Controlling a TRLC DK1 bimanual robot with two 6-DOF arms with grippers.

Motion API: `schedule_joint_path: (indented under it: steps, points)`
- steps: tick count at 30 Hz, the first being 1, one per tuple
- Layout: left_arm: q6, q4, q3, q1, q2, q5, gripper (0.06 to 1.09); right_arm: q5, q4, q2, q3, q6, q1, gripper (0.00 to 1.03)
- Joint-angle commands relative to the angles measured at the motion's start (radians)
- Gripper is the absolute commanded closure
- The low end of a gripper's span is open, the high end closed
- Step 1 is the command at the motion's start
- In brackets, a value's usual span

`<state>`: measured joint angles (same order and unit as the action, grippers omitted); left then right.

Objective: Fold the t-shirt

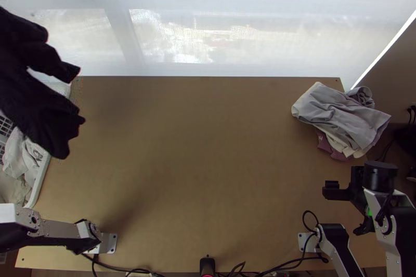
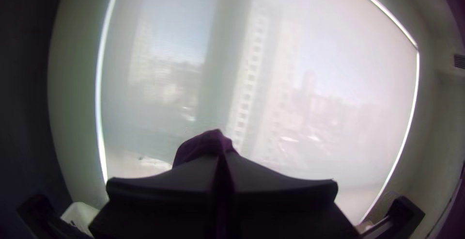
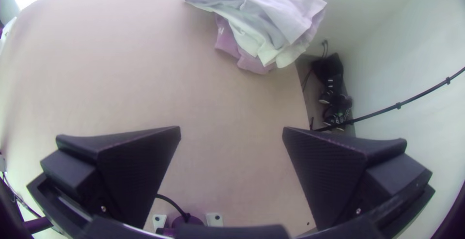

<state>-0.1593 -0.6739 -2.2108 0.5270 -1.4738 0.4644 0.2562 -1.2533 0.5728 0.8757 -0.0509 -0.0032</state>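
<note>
Currently the left gripper (image 2: 222, 164) is clenched on a black, soft cloth garment (image 1: 39, 84), its two wide flat fingers pressed together in the left wrist view with a purplish-looking bit of the cloth rising just beyond their tips. In the top view that garment hangs bunched, with loose lobes spreading towards the middle of the table, at the upper left over part of a white plastic basket (image 1: 39, 183); which part of it is pinched I cannot tell. The basket stands at the left side of the light wooden table (image 1: 208, 147) and holds crumpled pale clothes (image 1: 25, 160). Across the table, the right gripper (image 1: 347, 209) is released, its black fingers spread wide apart above the near right part of the tabletop, with wood seen between them. Farther from the arm bases, at the far right corner, lies a pile of folded garments: a light grey cloth garment (image 1: 338, 108) on top, creased, a cream cloth garment (image 1: 356, 152) under it, and a dusty mauve cloth garment (image 1: 323, 143) poking out at the bottom. Black cables (image 1: 288, 265) run along the near edge, and a translucent pale window blind (image 1: 249, 33) stands behind the far edge.
</note>
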Motion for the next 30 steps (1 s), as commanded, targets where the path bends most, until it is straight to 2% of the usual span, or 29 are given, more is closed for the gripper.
schedule_joint_path:
  steps: [1,4,8,15,19,30]
  points:
    - [0.021,-0.128,0.011,-0.363,0.021,0.008,1.05,0.002,-0.005,-0.01,0.003,0.0,-0.007,0.05]
    - [0.018,-0.15,0.086,-0.548,0.043,-0.004,1.05,0.002,-0.006,-0.01,0.002,0.0,-0.014,0.05]
    - [0.026,-0.142,0.244,-0.823,0.081,-0.086,1.05,0.002,-0.006,-0.01,0.002,0.0,-0.018,0.05]
    - [0.03,-0.032,0.55,-1.223,0.129,-0.221,1.05,0.003,-0.029,-0.011,0.006,0.0,-0.032,0.05]
    - [0.03,0.034,0.64,-1.343,0.112,-0.262,1.05,0.003,-0.043,-0.011,0.025,-0.001,-0.046,0.05]
    - [0.041,0.051,0.698,-1.555,0.069,-0.27,1.05,0.005,-0.077,-0.017,0.074,-0.006,-0.086,0.05]
